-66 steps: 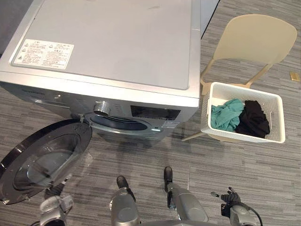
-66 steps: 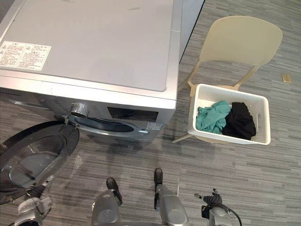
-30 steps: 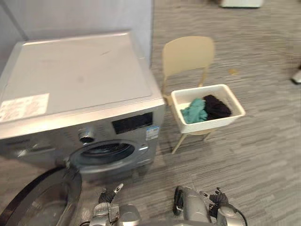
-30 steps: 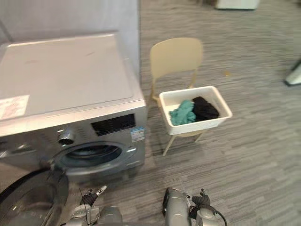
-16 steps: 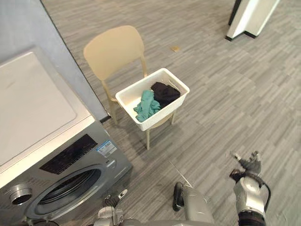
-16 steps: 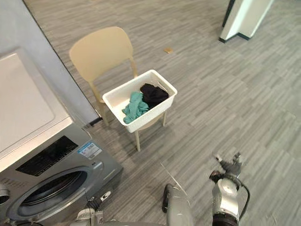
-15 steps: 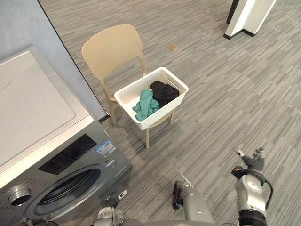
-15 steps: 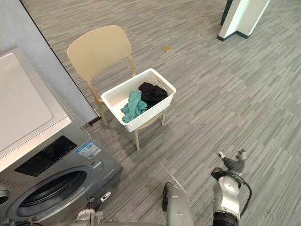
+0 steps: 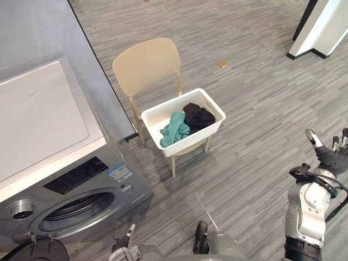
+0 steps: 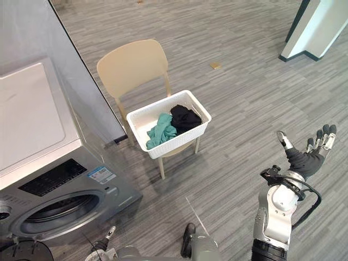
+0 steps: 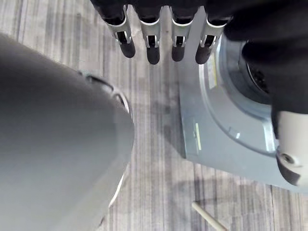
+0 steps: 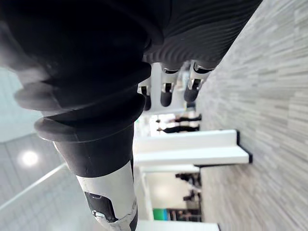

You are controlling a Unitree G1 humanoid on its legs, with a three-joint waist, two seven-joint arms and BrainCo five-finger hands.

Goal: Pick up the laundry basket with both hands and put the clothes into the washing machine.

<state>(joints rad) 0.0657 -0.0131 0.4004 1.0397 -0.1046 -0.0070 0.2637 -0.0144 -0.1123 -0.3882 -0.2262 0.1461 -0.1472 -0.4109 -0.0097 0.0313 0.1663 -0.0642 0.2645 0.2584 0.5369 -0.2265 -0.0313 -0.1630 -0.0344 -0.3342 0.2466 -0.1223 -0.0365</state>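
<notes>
Lifted higher and further out than half a second ago: right hand (image 10: 307, 155), fingers straight and spread, holding nothing (with some swing of the head camera too). Left hand (image 11: 153, 48) low by the washer (image 9: 43, 125) front, fingers straight in a row, likewise empty.

Basket (image 9: 193, 140) on the chair (image 9: 147, 65) seat, ahead and to the left of the right hand, well apart from both hands. Probably calls for stepping closer before any reach. Long axis slanting from near-left to far-right, so one short end for each hand, the far-right end toward the right hand.

Counted: one basket, one chair, one washer with door (image 9: 43, 251) swung open, two clothes in the basket, teal cloth (image 9: 175, 128) and black cloth (image 9: 198, 116), touching.
</notes>
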